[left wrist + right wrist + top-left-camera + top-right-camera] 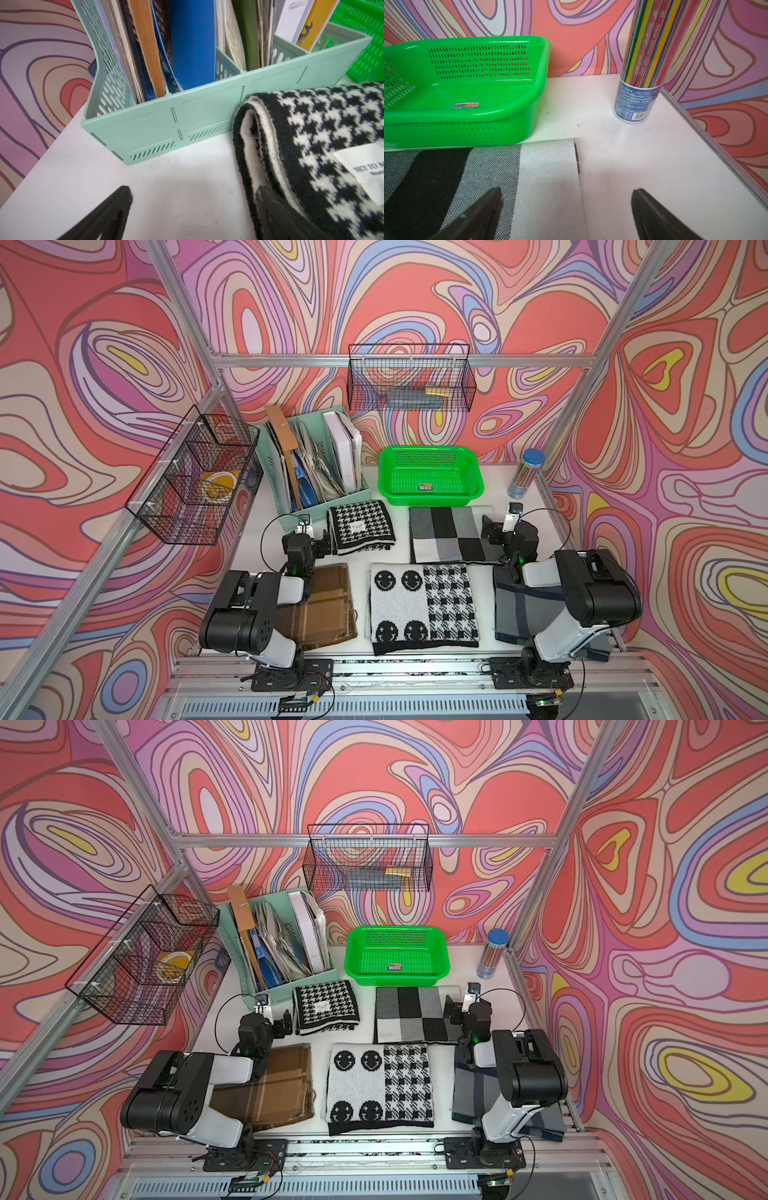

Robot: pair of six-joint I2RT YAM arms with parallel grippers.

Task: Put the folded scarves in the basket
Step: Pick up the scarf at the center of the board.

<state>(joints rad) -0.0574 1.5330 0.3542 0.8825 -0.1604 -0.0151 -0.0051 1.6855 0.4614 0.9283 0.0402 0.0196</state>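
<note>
The green basket (431,500) (397,981) (471,115) stands at the back middle of the white table, holding only a small label. Several folded scarves lie in front of it. A black-and-white houndstooth scarf (360,526) (324,128) lies at the left. My left gripper (323,542) (193,189) is open beside it, one finger on its folded edge. A grey, black and white block scarf (446,535) (463,178) lies at the right. My right gripper (491,530) (568,191) is open, straddling the edge of that scarf.
A smiley scarf (422,608), a brown scarf (328,610) and a grey-blue plaid scarf (523,605) lie nearer the front. A mint file rack (316,489) (158,124) stands at the back left, a pencil tube (525,475) (635,99) at the back right. Black wire baskets (195,477) (409,379) hang on the frame.
</note>
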